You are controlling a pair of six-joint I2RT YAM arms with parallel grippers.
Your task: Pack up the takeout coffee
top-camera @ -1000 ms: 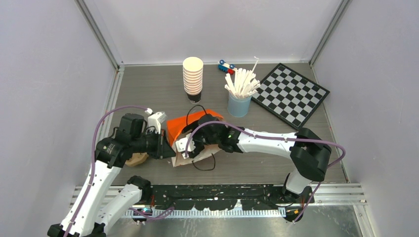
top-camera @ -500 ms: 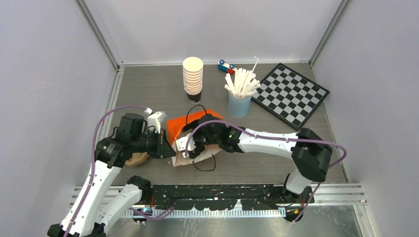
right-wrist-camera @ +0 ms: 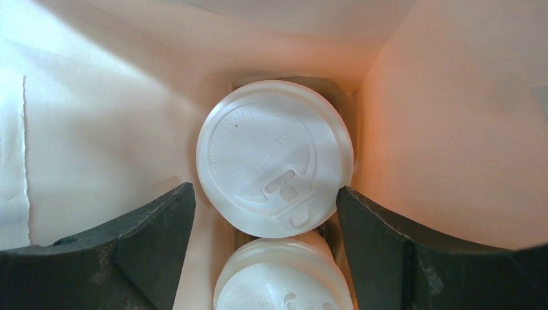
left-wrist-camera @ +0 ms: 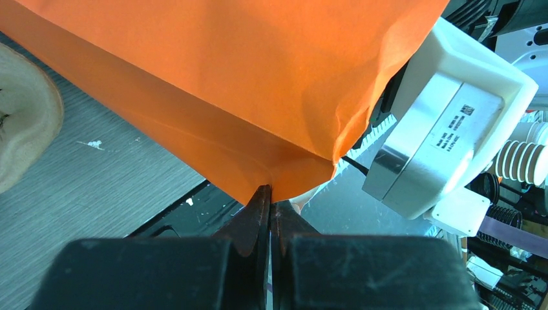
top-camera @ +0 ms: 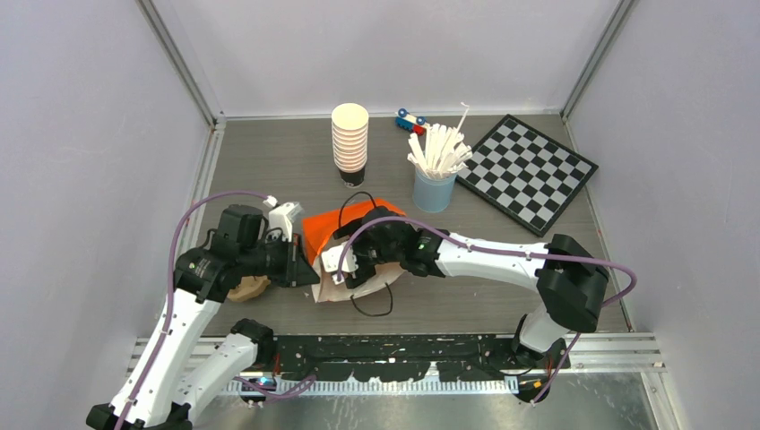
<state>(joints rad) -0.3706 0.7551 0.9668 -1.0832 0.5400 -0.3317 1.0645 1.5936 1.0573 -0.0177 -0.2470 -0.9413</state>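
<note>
Grey table [left-wrist-camera: 84,187]; left fingers [left-wrist-camera: 255,213] pinch orange bag [left-wrist-camera: 226,84] corner; right fingers [right-wrist-camera: 148,226] wide astride lidded cup [right-wrist-camera: 274,158] embossed "CAUTION CONTENTS".

Inside the orange bag [top-camera: 324,230], the nearer takeout coffee cup [right-wrist-camera: 284,279] is cut off by the bottom edge. You see only the lids of it and the farther cup [right-wrist-camera: 274,158]; their paper walls are hidden. From above, the bag and the right gripper [top-camera: 356,267] at its mouth cover both cups. Left of the bag, a tan object [left-wrist-camera: 24,129] runs off frame.

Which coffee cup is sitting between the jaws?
The upper cup, its whole lid showing between the right gripper's open jaws; the lower cup is cut off at the bottom.
</note>
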